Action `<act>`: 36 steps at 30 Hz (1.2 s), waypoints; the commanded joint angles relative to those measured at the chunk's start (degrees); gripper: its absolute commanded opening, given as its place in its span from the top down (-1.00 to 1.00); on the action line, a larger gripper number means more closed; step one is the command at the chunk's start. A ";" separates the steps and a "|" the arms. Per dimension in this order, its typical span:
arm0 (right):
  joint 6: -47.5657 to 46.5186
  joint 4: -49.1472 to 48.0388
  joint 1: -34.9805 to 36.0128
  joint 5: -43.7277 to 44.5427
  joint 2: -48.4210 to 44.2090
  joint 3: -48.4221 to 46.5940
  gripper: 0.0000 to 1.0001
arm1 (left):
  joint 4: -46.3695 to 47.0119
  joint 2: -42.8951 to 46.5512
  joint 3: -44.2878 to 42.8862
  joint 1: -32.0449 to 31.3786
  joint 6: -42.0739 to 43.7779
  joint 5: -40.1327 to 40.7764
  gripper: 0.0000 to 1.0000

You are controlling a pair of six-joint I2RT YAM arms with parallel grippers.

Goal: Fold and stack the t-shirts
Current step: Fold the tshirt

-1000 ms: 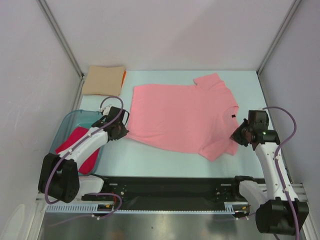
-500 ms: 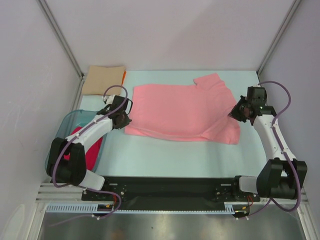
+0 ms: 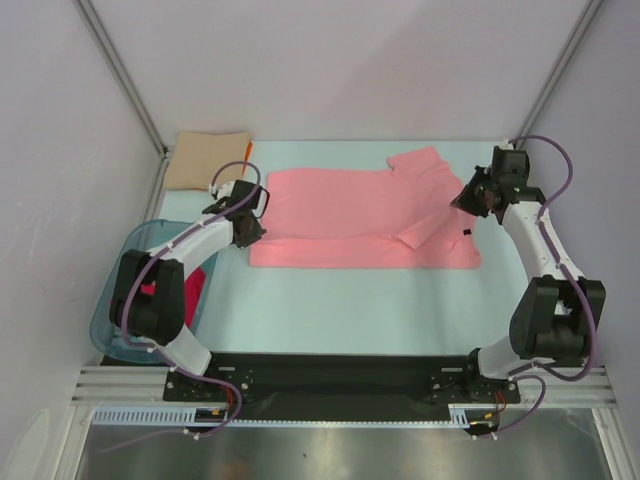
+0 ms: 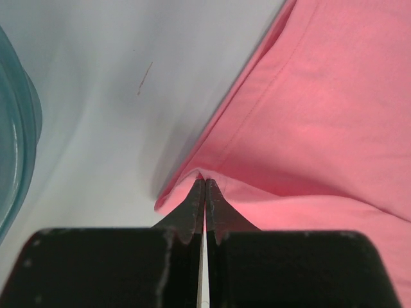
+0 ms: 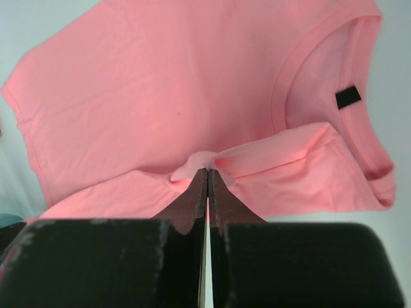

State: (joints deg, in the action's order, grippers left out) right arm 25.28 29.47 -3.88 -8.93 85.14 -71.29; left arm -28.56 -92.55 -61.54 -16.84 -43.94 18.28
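Salmon-pink t-shirt (image 3: pixel 340 215) half-folded at frame centre
Left gripper (image 4: pixel 204 185) pinches its left edge; right gripper (image 5: pixel 207 174) pinches its right fold

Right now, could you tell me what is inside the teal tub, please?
A crimson shirt lies in the tub. The left arm crosses above it and hides most of the inside, so whether more lies there cannot be seen.

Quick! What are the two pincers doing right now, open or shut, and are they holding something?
Left pincer: shut, pinching the edge of the salmon-pink t-shirt.
Right pincer: shut, pinching a fold of the same t-shirt.
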 commanded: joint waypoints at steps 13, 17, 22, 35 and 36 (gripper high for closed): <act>-3.48 0.41 -0.42 1.63 3.10 -4.39 0.98 | 0.96 -3.24 -6.04 0.49 1.40 3.60 0.99; -1.29 1.64 -1.22 6.10 0.82 -3.51 1.00 | 0.87 -4.21 -7.02 0.49 1.67 3.51 0.99; 0.30 0.15 -2.27 7.52 -2.17 -1.23 1.00 | 1.05 -5.70 -7.72 0.49 1.93 3.43 0.99; 1.44 -2.84 -3.06 3.83 2.39 -0.87 1.00 | 0.96 -8.87 -9.83 0.58 2.28 4.22 0.99; 1.62 -3.10 -3.06 3.74 2.66 -0.61 1.00 | 0.96 -9.39 -10.09 0.58 2.37 4.04 0.99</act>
State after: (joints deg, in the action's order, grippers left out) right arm 25.91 29.17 -6.66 -4.49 87.26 -72.01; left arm -28.14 -100.64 -68.88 -16.69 -42.92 20.91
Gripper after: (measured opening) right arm 0.010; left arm 0.005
